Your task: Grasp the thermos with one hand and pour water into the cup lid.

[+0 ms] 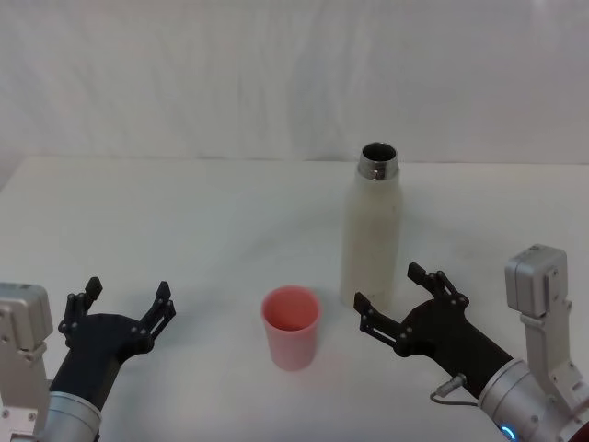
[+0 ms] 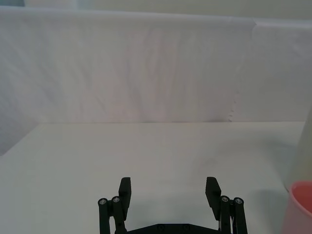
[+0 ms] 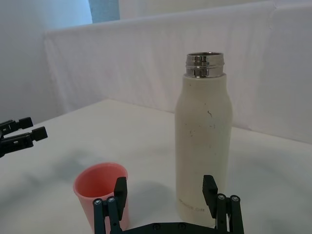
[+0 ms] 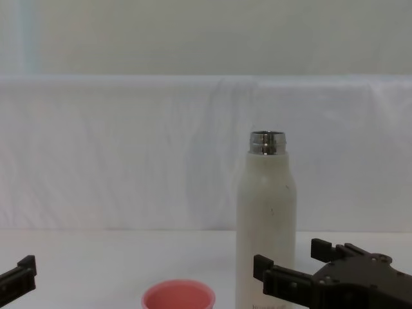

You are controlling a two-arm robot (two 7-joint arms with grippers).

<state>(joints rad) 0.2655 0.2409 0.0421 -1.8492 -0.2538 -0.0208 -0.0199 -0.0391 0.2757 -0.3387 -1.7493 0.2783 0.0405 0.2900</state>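
From the head view, the tall cream-white matte thermos (image 1: 373,239) with its narrow shiny steel neck stands upright and uncapped on the white table (image 1: 184,212), right of centre. The small round pink cup lid (image 1: 292,327) sits upright just to its left and nearer the robot, apart from it. The right black two-fingered gripper (image 1: 387,293) rests near the thermos base with its fingers spread wide, not touching the bottle. The left black gripper (image 1: 129,296) lies at the near left, fingers also spread wide, well apart from the cup lid.

In the left wrist view, the left gripper (image 2: 169,187) shows both fingertips far apart over bare table, with the pink cup lid (image 2: 301,204) at the picture's edge.

In the right wrist view, the right gripper (image 3: 165,187) has its wide fingers set before the thermos (image 3: 204,146) and the cup lid (image 3: 100,187), with nothing between them. The left gripper's fingers (image 3: 22,134) show farther off.

In the chest view, the thermos (image 4: 266,225) rises tall behind the right gripper (image 4: 293,261), the cup lid (image 4: 178,297) low to its left.
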